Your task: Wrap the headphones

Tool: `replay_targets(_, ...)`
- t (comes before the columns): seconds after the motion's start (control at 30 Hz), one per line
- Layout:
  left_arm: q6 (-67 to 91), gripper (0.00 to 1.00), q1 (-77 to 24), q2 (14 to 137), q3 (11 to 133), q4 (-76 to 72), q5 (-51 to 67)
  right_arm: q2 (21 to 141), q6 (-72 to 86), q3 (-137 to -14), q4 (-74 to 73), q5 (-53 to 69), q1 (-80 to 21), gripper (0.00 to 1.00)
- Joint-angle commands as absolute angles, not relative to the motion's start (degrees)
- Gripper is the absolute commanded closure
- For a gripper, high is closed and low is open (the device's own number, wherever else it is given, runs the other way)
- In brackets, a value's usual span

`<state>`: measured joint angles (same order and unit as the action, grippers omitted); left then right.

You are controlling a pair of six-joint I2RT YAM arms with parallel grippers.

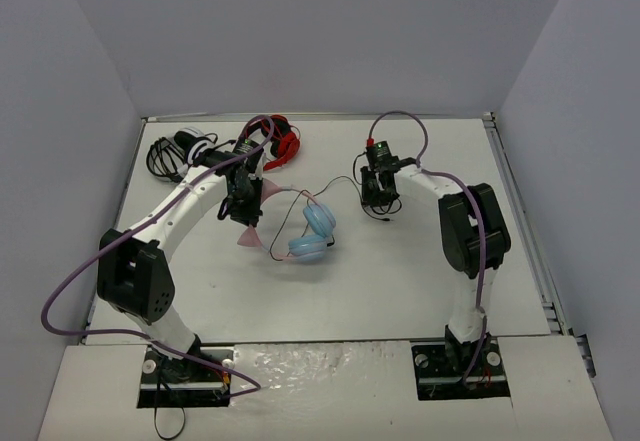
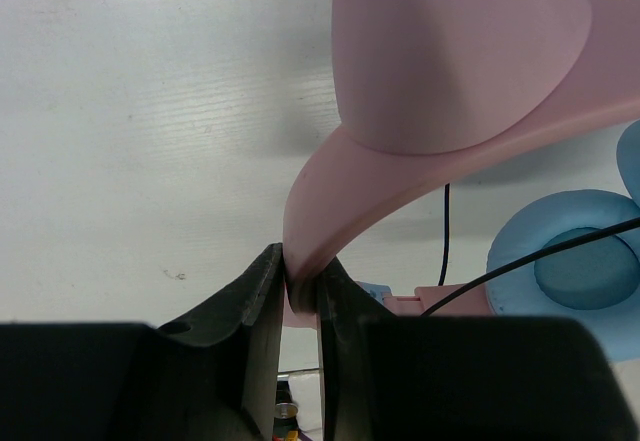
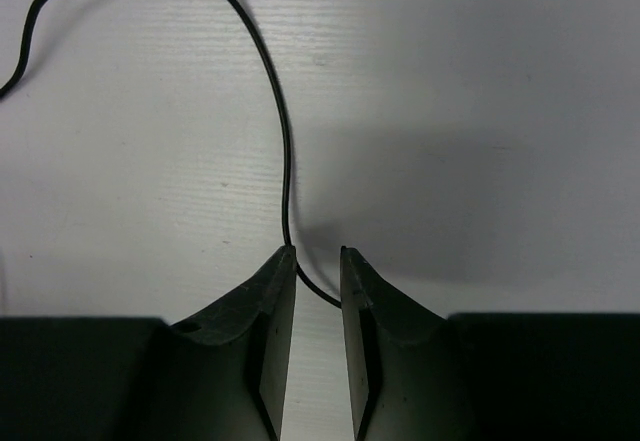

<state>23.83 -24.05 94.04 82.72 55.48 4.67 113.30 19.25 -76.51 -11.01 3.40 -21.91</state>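
We judge the wrapping to be barely begun. The headphones [image 1: 312,233] lie near the middle of the tabletop [image 1: 400,291], between the two arms. The jaws of the left arm [image 1: 190,196] are clamped tight on the pink headband [image 2: 400,191], close to one cat ear. The blue ear cups [image 2: 570,261] rest on the surface just beyond. The thin black cable [image 3: 285,161] trails loosely from the cups across to the right arm [image 1: 470,226]. There, the jaws stand narrowly apart with the cable crossing between their tips, and as far as we can see it is not pinched.

We see a loop of cable around the band by the cups, but most of the winding is left to do.

The tabletop is white, matte and faintly grained. At its far left corner sit red-and-black headphones [image 1: 283,141] and a black-and-white pair [image 1: 185,149], both apart from the work. Plain pale grey walls [image 1: 320,31] close in the back and both sides.
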Motion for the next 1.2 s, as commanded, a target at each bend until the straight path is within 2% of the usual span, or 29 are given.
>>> replay_targets(0.0,24.2,1.00,-24.3,91.5,86.1,53.9,6.6,112.1,18.7,-77.2,-10.8,2.2,-23.7,0.77)
replay_targets(0.57,23.8,1.00,-24.4,90.6,85.7,54.1,6.8,112.3,19.4,-76.8,-10.9,-3.6,-25.4,0.75)
replay_targets(1.17,23.6,1.00,-24.4,90.8,85.1,54.0,6.7,108.7,17.7,-79.0,-11.6,-3.1,-25.8,0.75)
